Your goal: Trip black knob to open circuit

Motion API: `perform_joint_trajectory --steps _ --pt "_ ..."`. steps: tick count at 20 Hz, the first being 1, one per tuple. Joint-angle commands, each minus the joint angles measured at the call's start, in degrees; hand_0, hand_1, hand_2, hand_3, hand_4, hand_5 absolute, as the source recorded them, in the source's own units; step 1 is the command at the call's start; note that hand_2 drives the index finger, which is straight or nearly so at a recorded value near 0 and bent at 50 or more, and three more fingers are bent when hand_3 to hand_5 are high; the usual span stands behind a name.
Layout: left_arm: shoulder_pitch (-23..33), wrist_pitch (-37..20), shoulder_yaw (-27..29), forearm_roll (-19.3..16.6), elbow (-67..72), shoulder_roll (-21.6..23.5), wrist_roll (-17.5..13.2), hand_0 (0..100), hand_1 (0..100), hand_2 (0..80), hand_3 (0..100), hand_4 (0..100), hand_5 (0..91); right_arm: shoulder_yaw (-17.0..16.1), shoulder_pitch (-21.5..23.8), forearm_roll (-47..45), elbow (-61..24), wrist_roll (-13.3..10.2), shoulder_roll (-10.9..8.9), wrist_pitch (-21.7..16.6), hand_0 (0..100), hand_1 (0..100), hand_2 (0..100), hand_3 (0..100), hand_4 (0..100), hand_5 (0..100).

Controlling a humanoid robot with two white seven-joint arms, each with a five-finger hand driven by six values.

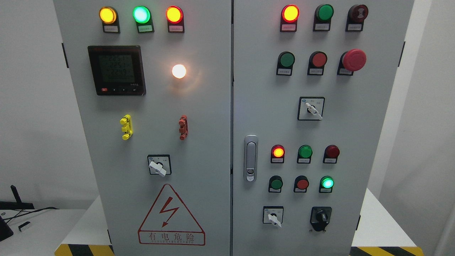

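A black rotary knob [321,217] sits at the lower right of the grey control cabinet's right door [355,124], on a black base plate, its handle pointing roughly up. A white selector switch [273,217] is to its left. Neither of my hands shows in the head view.
Above the knob are rows of lit and unlit indicator lamps and push buttons, a red emergency stop [353,59], a white selector [312,110] and a metal door handle [250,158]. The left door carries a meter [116,70], a selector [158,166] and a warning triangle [171,217].
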Motion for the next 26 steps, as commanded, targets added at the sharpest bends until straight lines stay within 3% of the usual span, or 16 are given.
perform_joint_trajectory --steps 1,7,11,26 --pt "0.0 -0.05 0.0 -1.76 0.0 -0.06 0.04 12 39 0.0 0 0 0.0 -4.64 5.31 -2.31 -8.28 0.43 0.09 -0.22 11 16 32 46 42 38" --pt "0.0 -0.05 0.0 -1.76 0.0 0.03 0.04 12 39 0.0 0 0 0.0 -5.52 6.37 -2.66 -10.04 0.43 0.36 -0.13 9 14 29 45 40 36" --pt "0.0 -0.05 0.0 -1.76 0.0 0.03 0.04 12 39 0.0 0 0 0.0 -5.52 6.55 -4.6 -10.13 0.43 0.27 0.13 7 12 21 34 31 30" --pt "0.0 -0.05 0.0 -1.76 0.0 0.03 0.04 12 39 0.0 0 0 0.0 -4.73 6.81 -4.69 -9.86 0.34 0.53 0.66 6 8 11 17 16 17"
